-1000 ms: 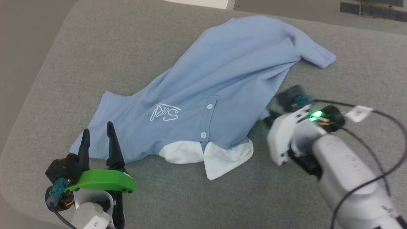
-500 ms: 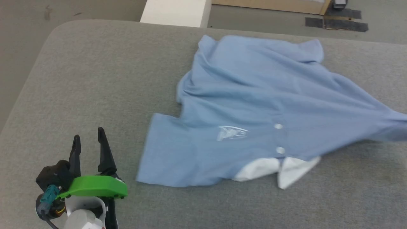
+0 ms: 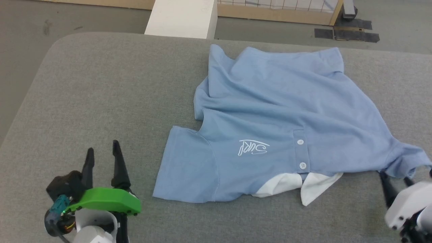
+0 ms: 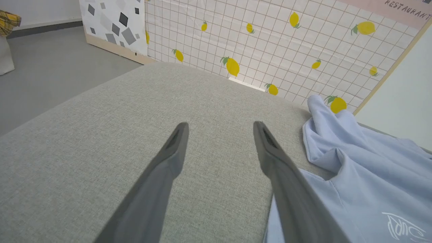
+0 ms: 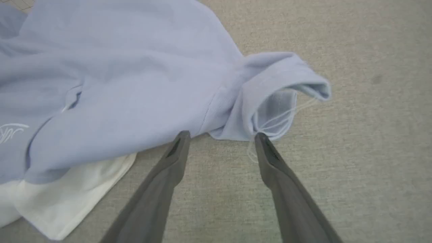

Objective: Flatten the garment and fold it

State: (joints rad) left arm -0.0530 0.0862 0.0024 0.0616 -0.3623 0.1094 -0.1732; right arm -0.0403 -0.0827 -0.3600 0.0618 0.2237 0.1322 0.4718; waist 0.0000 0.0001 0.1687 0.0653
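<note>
The garment (image 3: 280, 121), a light blue polo shirt with white collar, two white buttons and a white script logo, lies front-up and wrinkled on the grey padded table (image 3: 101, 87), collar toward me. Its right sleeve (image 5: 276, 91) is bunched and rolled just beyond my right gripper (image 5: 221, 136), which is open with nothing between its fingers; the same gripper (image 3: 395, 179) sits at the lower right of the head view. My left gripper (image 3: 103, 153) stands open over bare table, left of the shirt's other sleeve (image 4: 337, 141); between its fingers (image 4: 219, 126) lies only fabric-free table.
A white block (image 3: 182, 17) and a wooden-framed tiled panel (image 3: 280, 8) stand beyond the table's far edge. In the left wrist view a lemon-patterned wall (image 4: 270, 44) rises behind the table. The table's rounded left corner (image 3: 50, 50) drops to grey floor.
The right gripper, shut on the sleeve earlier, has opened and let it go after dragging the shirt rightward. The head camera has shifted, so the whole scene sits differently. The left gripper stays open.
</note>
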